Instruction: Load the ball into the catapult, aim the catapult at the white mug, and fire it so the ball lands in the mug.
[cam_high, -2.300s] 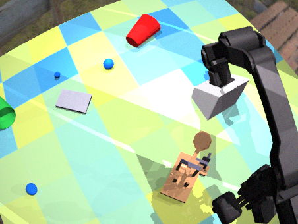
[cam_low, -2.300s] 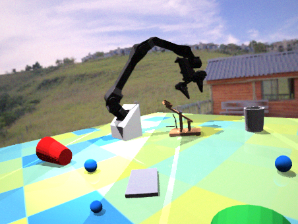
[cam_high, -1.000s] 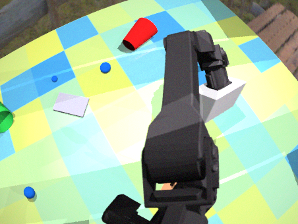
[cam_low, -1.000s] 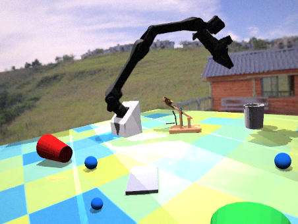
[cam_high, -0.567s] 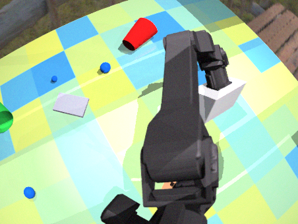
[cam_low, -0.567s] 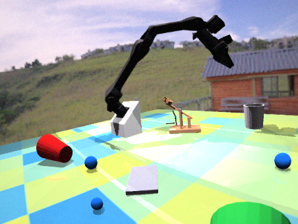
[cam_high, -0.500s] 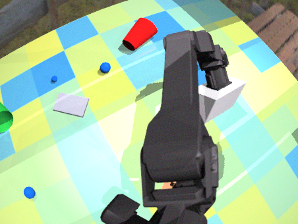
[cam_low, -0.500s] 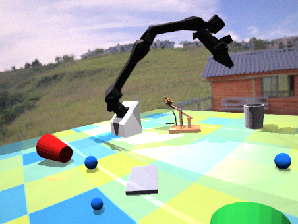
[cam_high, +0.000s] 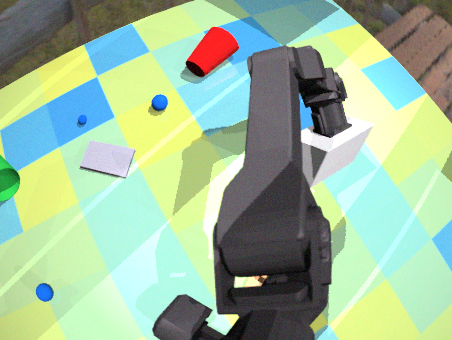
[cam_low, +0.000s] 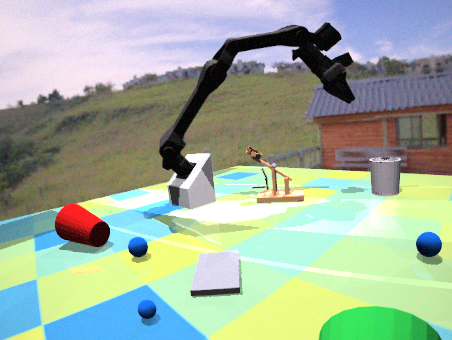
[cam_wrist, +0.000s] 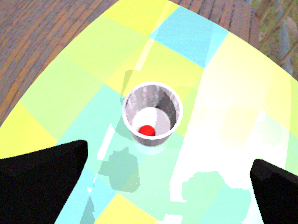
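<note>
The white mug, shaded grey in the exterior view, stands upright. In the wrist view a red ball lies inside it, on its bottom. The wooden catapult stands between the arm's base and the mug, its throwing arm tilted with the cup end raised on the side away from the mug. In the top view the arm hides nearly all of the catapult and the mug is not seen. My gripper is open and empty, high above the table, pointing down near the mug.
A red cup lies on its side. Blue balls rest apart. A flat pale slab lies near two of them. A green object is at the edge of the top and exterior views.
</note>
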